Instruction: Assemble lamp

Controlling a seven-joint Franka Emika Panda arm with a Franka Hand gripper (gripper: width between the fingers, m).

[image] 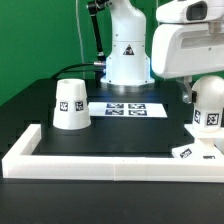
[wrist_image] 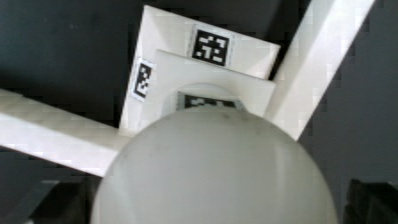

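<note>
Two views are sharing the work, and each one is giving something the other is not. Only the exterior view is showing the cone shade (image: 70, 103), which is standing wide end down on the black table (image: 150, 135) towards that view's left. The marker board (image: 128, 107) is lying just beside the shade, and a long white bar (image: 100, 161) is running along the near edge. Only the wrist view is showing the gripper (wrist_image: 210, 208) closely: its two dark fingers (wrist_image: 59, 205) are standing wide apart and are gripping nothing. The bulb (wrist_image: 214, 160) is looking white, smooth and rounded, and it is filling the space between the fingers, with a thin dark gap on each side. It is standing upright on the flat square base (wrist_image: 178, 60), whose black-and-white tags are showing behind it. In the exterior view, bulb and base are sitting at the right, well apart from the shade, with the arm (image: 185, 50) hanging just above them.
</note>
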